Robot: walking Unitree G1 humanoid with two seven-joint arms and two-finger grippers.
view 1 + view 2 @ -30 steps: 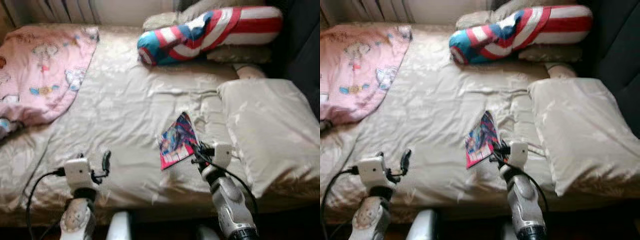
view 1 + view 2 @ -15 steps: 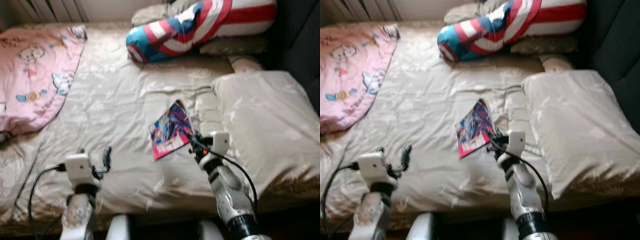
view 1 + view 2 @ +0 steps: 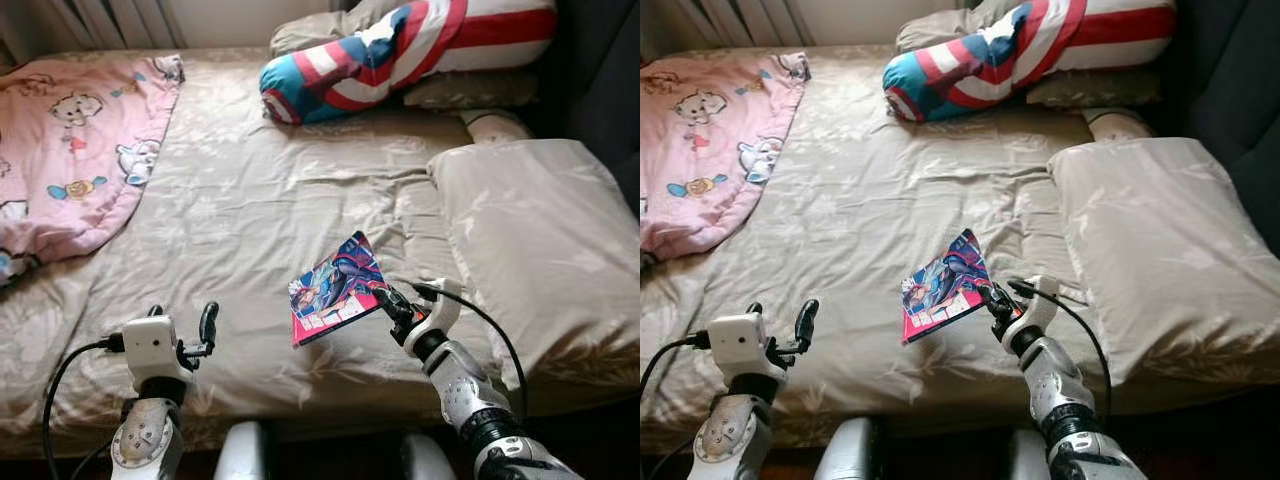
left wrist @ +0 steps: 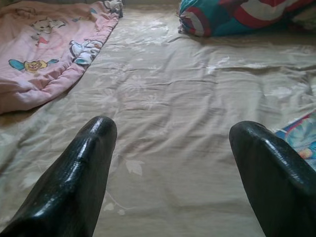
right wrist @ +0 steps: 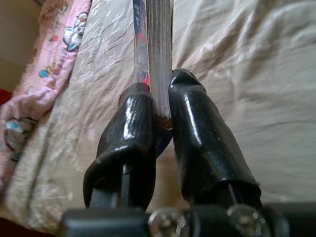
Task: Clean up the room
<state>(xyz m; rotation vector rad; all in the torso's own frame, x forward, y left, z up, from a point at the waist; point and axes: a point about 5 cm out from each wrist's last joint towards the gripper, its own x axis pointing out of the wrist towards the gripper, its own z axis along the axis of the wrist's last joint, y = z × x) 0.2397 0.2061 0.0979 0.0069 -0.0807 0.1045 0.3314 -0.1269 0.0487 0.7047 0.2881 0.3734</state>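
My right gripper (image 3: 385, 303) has its jaws clamped on the near corner of the thin colourful comic book (image 3: 334, 290), which slants up-left over the beige bed sheet (image 3: 250, 200), while my left gripper (image 3: 180, 325) hovers agape, well apart.

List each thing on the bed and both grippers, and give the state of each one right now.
comic book: pinched at one edge, lifted off the sheet
right gripper: shut on comic book
left gripper: open, empty
pink blanket: crumpled
striped bolster pillow: lying flat
beige pillow: lying flat
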